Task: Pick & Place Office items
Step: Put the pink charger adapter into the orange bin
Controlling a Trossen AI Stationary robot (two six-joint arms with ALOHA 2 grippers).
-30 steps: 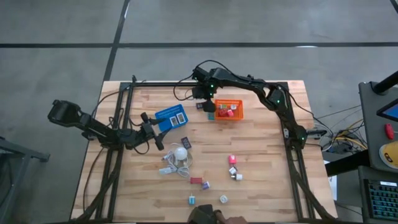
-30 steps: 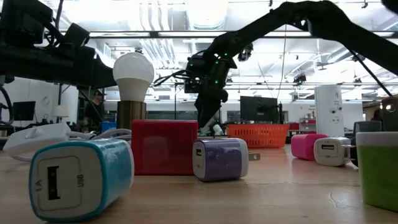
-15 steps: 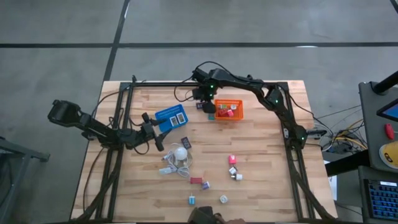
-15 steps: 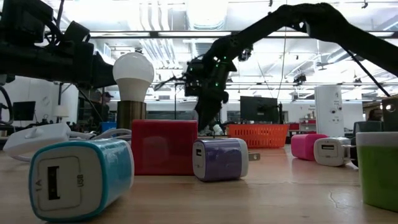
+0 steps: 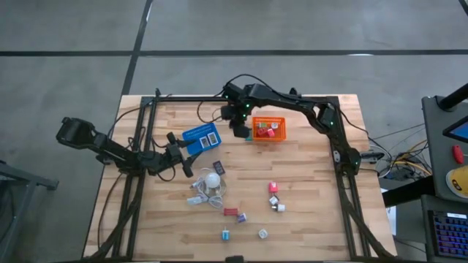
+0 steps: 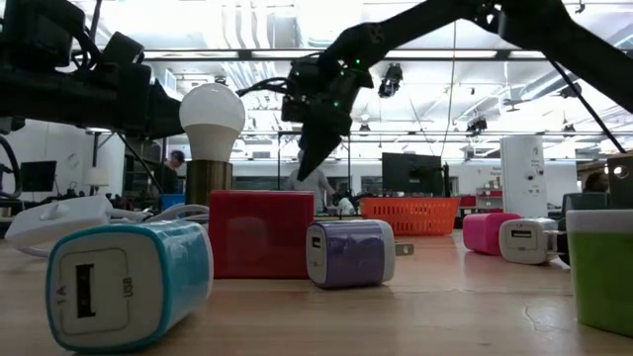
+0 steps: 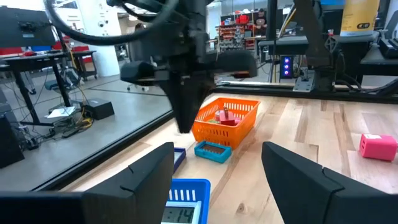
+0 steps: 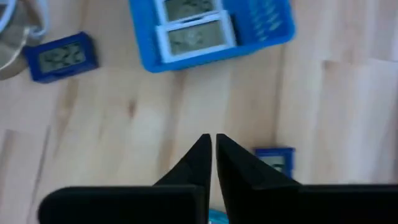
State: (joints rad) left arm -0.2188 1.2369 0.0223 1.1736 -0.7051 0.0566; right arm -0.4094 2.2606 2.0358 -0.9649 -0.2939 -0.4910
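Small office items lie on the wooden table: a pink block (image 5: 273,188), white cubes (image 5: 278,204), a red block (image 5: 230,212), a purple piece (image 5: 241,217) and a teal piece (image 5: 226,234). A blue basket (image 5: 201,137) holds pale-labelled rectangles; an orange basket (image 5: 267,129) holds red pieces. My right gripper (image 5: 238,129) hangs shut above the table between the two baskets, nothing between its fingers (image 8: 200,158). A small blue rectangle (image 8: 273,158) lies flat on the table below it. My left gripper (image 7: 217,180) waits open near the blue basket, well above the table.
A white bulb (image 5: 212,180) with its cord lies mid-table, a dark rectangle (image 5: 218,168) beside it. Another blue rectangle (image 8: 62,57) lies near the blue basket. A teal piece (image 7: 212,151) lies against the orange basket's left side. Bare wood spreads at the table's right.
My right gripper has risen from beside the orange basket and gone a little toward the table's left edge, toward the blue basket. The things on the table have stayed where they were.
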